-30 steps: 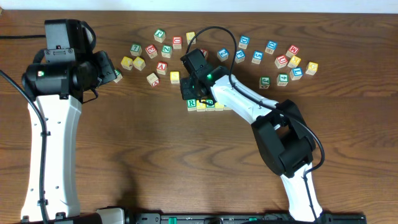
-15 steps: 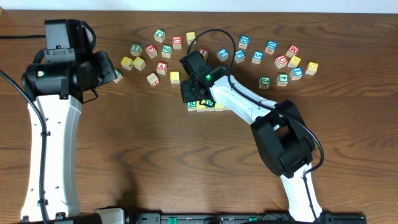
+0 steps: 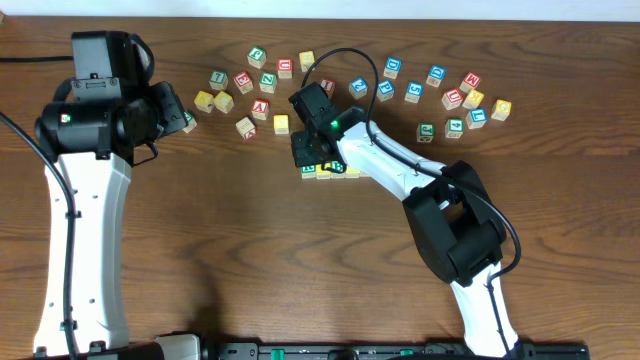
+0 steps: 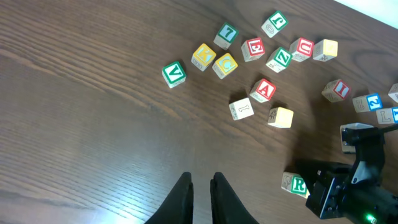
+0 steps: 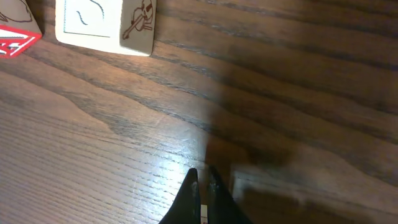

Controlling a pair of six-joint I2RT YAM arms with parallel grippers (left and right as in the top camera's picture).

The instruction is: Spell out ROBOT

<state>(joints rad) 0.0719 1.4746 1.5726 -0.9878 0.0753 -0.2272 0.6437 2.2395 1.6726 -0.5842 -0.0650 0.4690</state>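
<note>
A short row of wooden letter cubes (image 3: 338,170) lies at the table's middle. The green R cube (image 4: 294,184) is its left end. The rest of the row is hidden behind my right arm in the left wrist view. My right gripper (image 3: 308,158) hangs low over the row's left end and covers only the back part of the R cube from above. Its fingers (image 5: 190,186) are shut, tips close to the bare wood, with nothing held between them. My left gripper (image 4: 200,185) is shut and empty, well to the left of the R cube above bare wood.
Several loose cubes are scattered in a band behind the row, among them a green V cube (image 4: 174,73), a red A cube (image 4: 264,90) and a cream cube (image 5: 104,23). More cubes (image 3: 465,100) lie at the back right. The right arm (image 3: 450,220) stretches across the table's right half.
My right gripper has slid a little toward the front over the row's left end, so the R cube now shows less from overhead. The left arm has not moved.
</note>
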